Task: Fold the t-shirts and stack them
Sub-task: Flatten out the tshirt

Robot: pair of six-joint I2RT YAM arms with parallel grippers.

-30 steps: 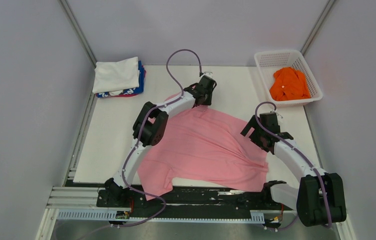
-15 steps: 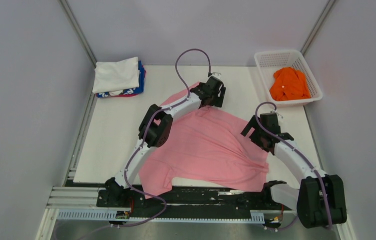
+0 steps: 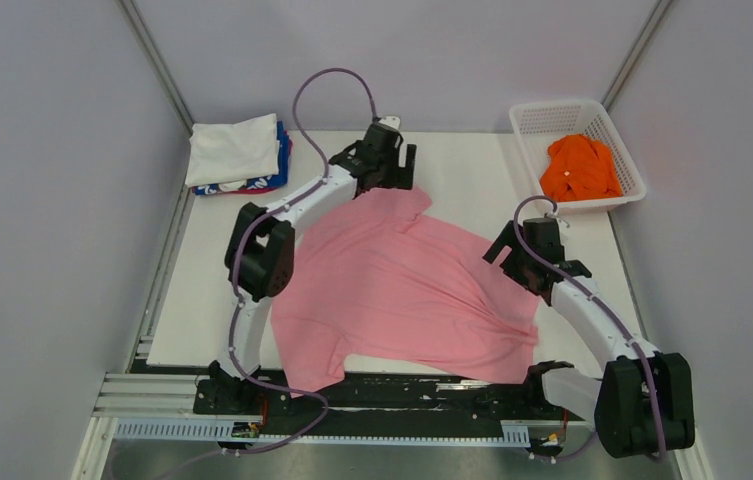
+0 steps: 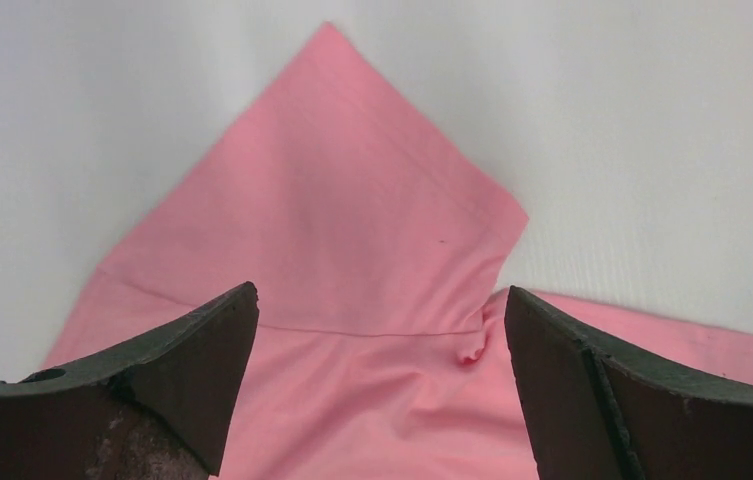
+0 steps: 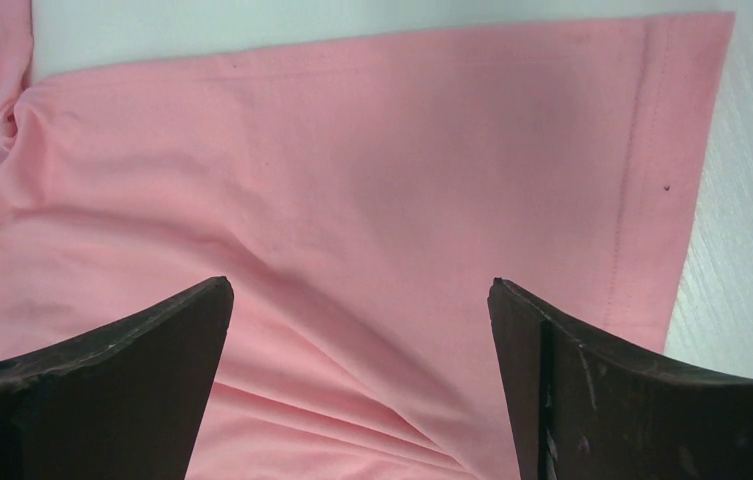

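A robot lab booth — plain grey walls (image 3: 42, 220) (white table (image 3: 197, 260)).

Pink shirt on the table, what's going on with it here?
The pink t-shirt lies spread out, unfolded, on the table. The left pincer hovers open over its far corner, the right pincer open over its right hem; neither holds cloth. Folded shirts sit stacked far left; an orange shirt lies in the basket.

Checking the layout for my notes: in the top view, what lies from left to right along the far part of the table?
The folded t-shirt stack → left gripper → white basket holding the orange t-shirt.
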